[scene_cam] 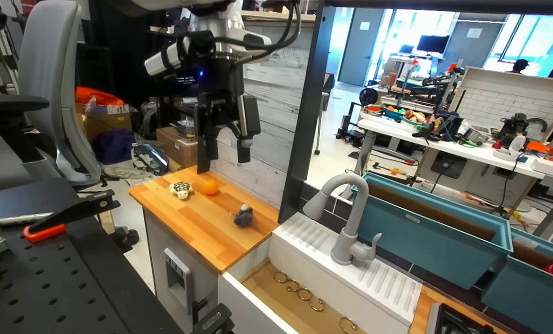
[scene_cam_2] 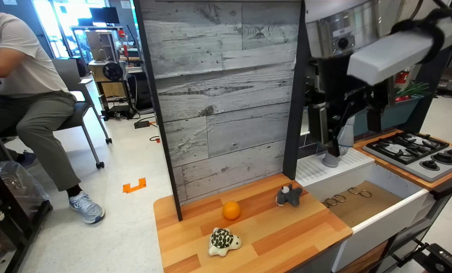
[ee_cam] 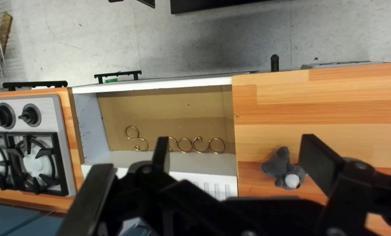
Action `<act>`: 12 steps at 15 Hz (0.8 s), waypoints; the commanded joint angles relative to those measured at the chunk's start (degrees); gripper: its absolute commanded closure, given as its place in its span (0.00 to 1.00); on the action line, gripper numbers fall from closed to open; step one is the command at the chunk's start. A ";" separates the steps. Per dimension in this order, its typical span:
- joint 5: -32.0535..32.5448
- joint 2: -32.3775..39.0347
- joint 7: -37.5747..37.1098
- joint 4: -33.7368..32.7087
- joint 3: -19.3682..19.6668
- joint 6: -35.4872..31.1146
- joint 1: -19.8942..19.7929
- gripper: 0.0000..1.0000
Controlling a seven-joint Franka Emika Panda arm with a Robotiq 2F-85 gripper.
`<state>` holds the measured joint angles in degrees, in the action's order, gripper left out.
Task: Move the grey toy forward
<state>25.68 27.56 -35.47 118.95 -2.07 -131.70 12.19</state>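
"Because empty air shows between its fingers (scene_cam: 244, 155), I'm calling the gripper (scene_cam: 228, 152) unloaded: parted wide, nothing held, hanging high!"

"And the target?"

"There's the grey toy (scene_cam_2: 289, 196), down on the wooden counter (scene_cam_2: 317, 237), at the end next to the white sink (scene_cam_2: 389, 222), near the foot of the plank panel (scene_cam_2: 229, 113). Not in anyone's grip yet!"

"How will it handle, d'you reckon?"

"Plush, by the look of it, so I'd guess light, soft, squashy, and neither slippery nor fragile. A modest squeeze ought to hold."

"Where would you grab it?"

"Round the thick of the body, a finger either side! Leave that pale tip (ee_cam: 292, 181) alone, and the stubby lobes (ee_cam: 283, 154); pinch one of those and it may twist or swing free."

"Any danger?"

"Being lumpy, it could tip from a glancing bump, and with that sink so near I'd want a straight descent from above."

"Who else is out there?"

"Further along, an orange ball (scene_cam_2: 231, 210) and a spotted turtle toy (scene_cam_2: 224, 241), both well apart from the grey toy."

"And which way is forward?"

"Can't tell for certain! My bet's the counter's front edge, away from the panel. Lining up over that grey body looks like the next job."
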 commanded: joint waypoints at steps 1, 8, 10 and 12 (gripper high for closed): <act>-2.67 7.32 -0.99 -5.26 2.19 -1.85 1.80 0.00; -5.74 19.08 -1.24 -15.26 5.42 -9.98 3.10 0.00; -5.98 21.09 -0.61 -16.19 6.17 -15.36 3.94 0.00; -5.90 23.26 -0.01 -17.19 7.25 -20.32 5.38 0.00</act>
<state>20.91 47.45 -36.52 104.40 2.82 -146.43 14.62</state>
